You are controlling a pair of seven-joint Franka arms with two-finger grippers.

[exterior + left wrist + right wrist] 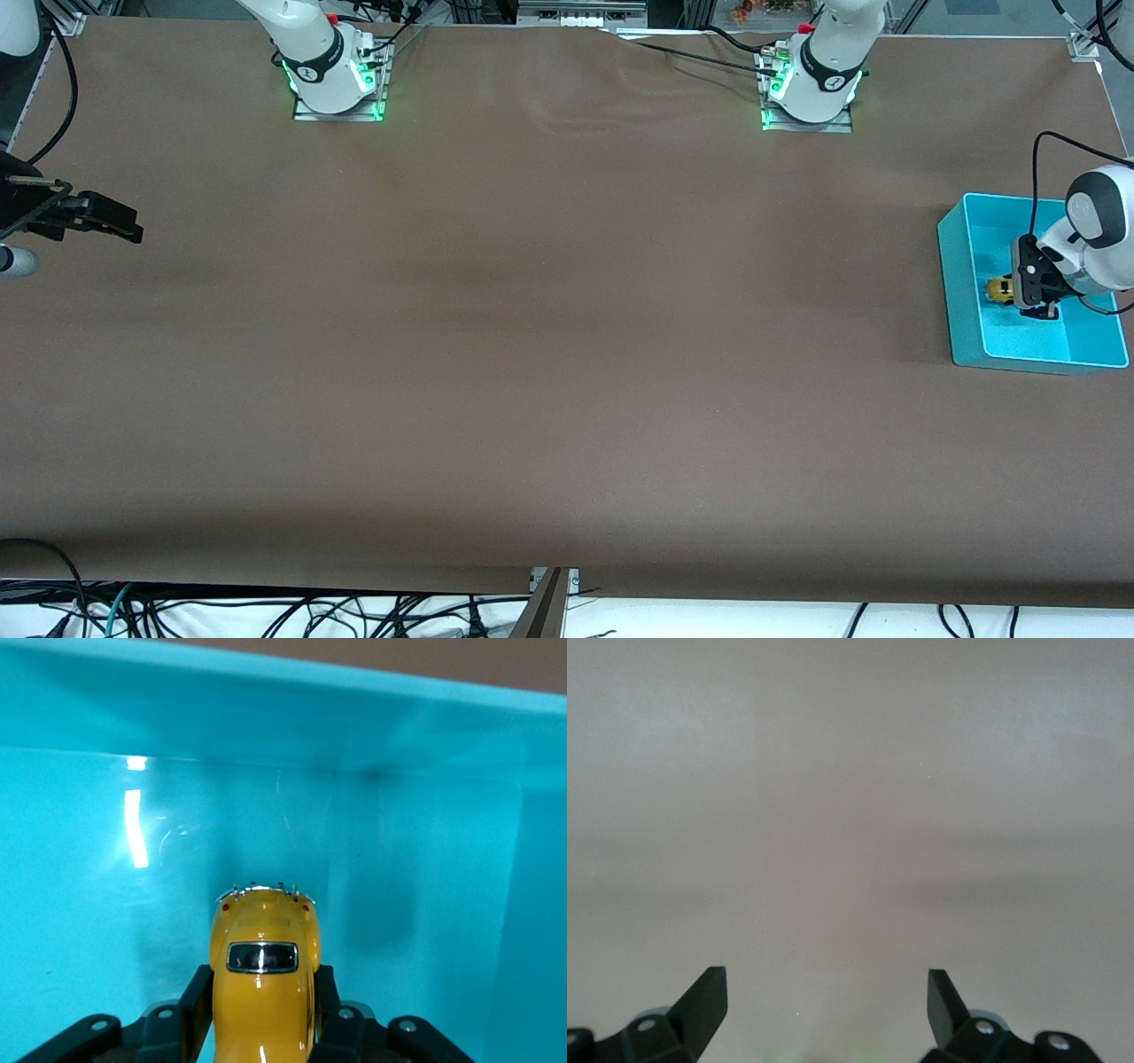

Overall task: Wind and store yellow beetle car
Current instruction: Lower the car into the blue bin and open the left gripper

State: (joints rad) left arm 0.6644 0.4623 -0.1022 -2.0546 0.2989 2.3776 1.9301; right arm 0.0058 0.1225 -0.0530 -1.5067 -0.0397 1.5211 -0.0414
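Note:
The yellow beetle car (999, 290) is inside the teal bin (957, 292) at the left arm's end of the table. My left gripper (1019, 295) reaches down into the bin and is shut on the car. In the left wrist view the black fingers (197, 1001) press both sides of the car (264, 943), which points at the bin's wall (283, 744). I cannot tell whether the car touches the bin floor. My right gripper (131, 230) is open and empty over the table at the right arm's end; the right wrist view shows its gripper (828, 992) over bare brown table.
The brown table (549, 354) holds nothing else besides the bin. The two arm bases (337, 80) (811, 89) stand along the edge farthest from the front camera. Cables hang below the nearest edge.

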